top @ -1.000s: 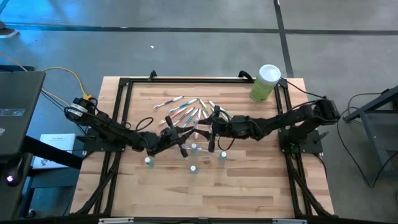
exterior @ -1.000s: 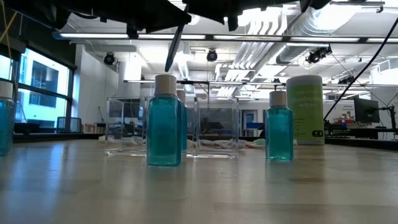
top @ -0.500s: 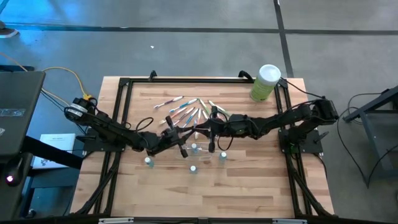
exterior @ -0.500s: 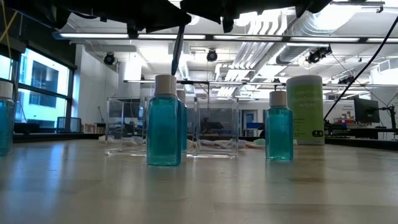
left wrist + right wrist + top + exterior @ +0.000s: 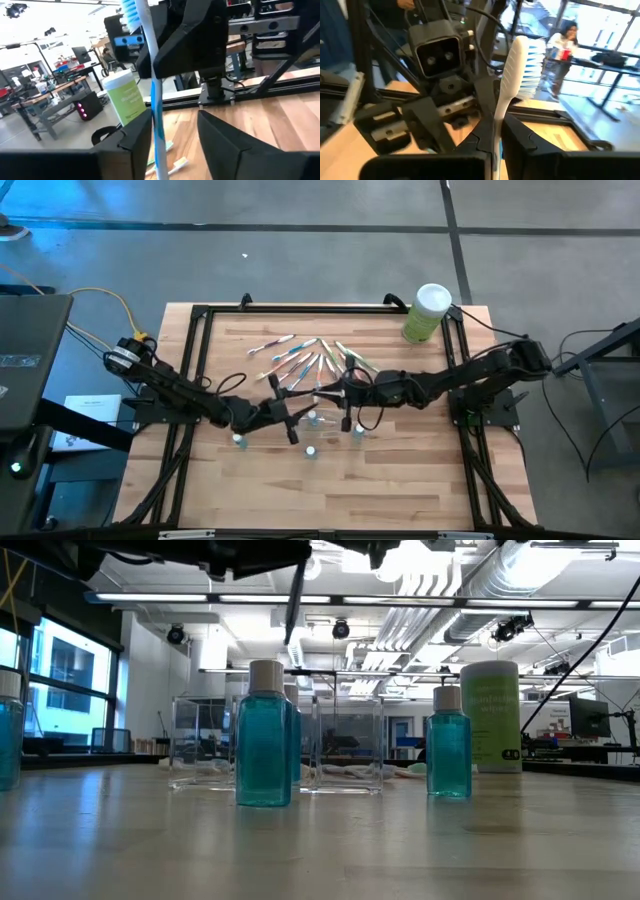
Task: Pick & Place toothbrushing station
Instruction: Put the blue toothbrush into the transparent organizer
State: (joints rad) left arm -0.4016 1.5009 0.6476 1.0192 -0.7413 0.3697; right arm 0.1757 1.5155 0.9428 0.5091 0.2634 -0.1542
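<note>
Left gripper (image 5: 291,416) jaws spread since earlier; right gripper (image 5: 496,131) pinching white toothbrush (image 5: 512,75); wooden table (image 5: 400,480); ceiling pipes (image 5: 480,580).

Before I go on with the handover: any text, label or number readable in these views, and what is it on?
No text can be read in any view.
Green canister: label with pale print, too blurred to read.
Teal bottles: no label visible.
White sheet beside the table: dark print, too small to read.
Toothbrush in the right gripper: no marking legible.
</note>
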